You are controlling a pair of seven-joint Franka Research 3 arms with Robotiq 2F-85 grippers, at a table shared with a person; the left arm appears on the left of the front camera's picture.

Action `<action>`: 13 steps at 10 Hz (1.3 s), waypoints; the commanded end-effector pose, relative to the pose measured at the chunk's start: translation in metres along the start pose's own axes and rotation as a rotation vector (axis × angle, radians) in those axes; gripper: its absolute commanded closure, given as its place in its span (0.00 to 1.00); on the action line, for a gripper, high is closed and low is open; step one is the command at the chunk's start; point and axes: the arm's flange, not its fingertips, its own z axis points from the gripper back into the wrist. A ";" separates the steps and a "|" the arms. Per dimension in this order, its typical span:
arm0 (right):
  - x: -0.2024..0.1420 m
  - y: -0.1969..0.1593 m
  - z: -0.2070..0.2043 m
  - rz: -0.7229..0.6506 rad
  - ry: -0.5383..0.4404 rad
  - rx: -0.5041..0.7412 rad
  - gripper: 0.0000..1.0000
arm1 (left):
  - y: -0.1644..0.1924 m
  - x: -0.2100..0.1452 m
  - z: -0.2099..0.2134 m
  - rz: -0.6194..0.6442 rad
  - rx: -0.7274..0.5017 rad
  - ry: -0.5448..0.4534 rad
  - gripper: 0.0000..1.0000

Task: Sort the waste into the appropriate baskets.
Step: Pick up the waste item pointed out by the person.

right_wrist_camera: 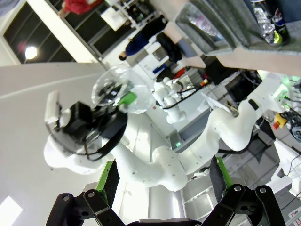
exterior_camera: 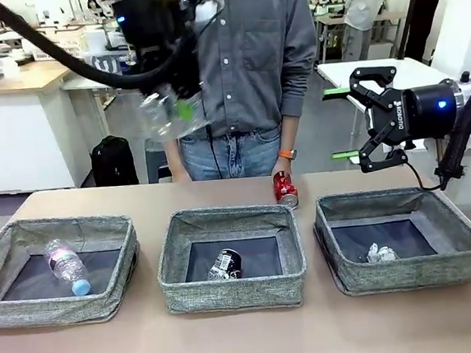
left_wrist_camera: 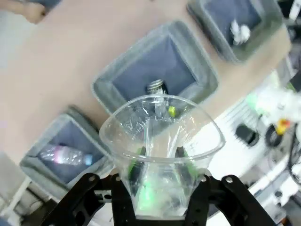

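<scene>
Plastic cup clamped in left claw (exterior_camera: 177,107), green pads (exterior_camera: 185,111) squeezing its sides, high over the bench (exterior_camera: 233,342). Right claw (exterior_camera: 340,123) wide open, empty, raised near right basket (exterior_camera: 465,249).

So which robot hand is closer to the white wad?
Right. The right gripper hangs open above the right basket holding the wad; the left gripper, gripping a clear cup, is up over the middle basket.

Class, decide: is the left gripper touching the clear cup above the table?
Touching. Left wrist view: the left gripper clamps the clear cup between its green pads.
</scene>
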 end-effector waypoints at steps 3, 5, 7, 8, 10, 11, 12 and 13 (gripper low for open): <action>-0.002 0.004 -0.002 -0.006 0.012 0.016 0.00 | -0.017 0.006 0.010 0.037 0.069 -0.072 0.64; -0.002 0.004 -0.002 -0.006 0.012 0.016 0.00 | -0.017 0.006 0.010 0.037 0.069 -0.072 0.64; -0.002 0.004 -0.002 -0.006 0.012 0.016 0.00 | -0.026 0.009 0.008 0.039 0.110 -0.070 0.64; -0.002 0.004 -0.002 -0.006 0.012 0.016 0.00 | -0.036 0.011 0.015 0.241 0.124 0.008 0.64; -0.002 0.004 -0.002 -0.006 0.012 0.016 0.00 | -0.076 0.009 0.053 0.350 0.288 0.107 0.64; -0.002 0.004 -0.002 -0.006 0.012 0.016 0.00 | -0.089 0.009 0.067 0.390 0.377 0.081 0.64; -0.002 0.004 -0.002 -0.006 0.012 0.016 0.00 | -0.102 0.009 0.076 0.361 0.348 0.042 0.64; -0.002 0.004 -0.002 -0.006 0.012 0.016 0.00 | -0.114 0.011 0.082 0.357 0.337 0.048 0.64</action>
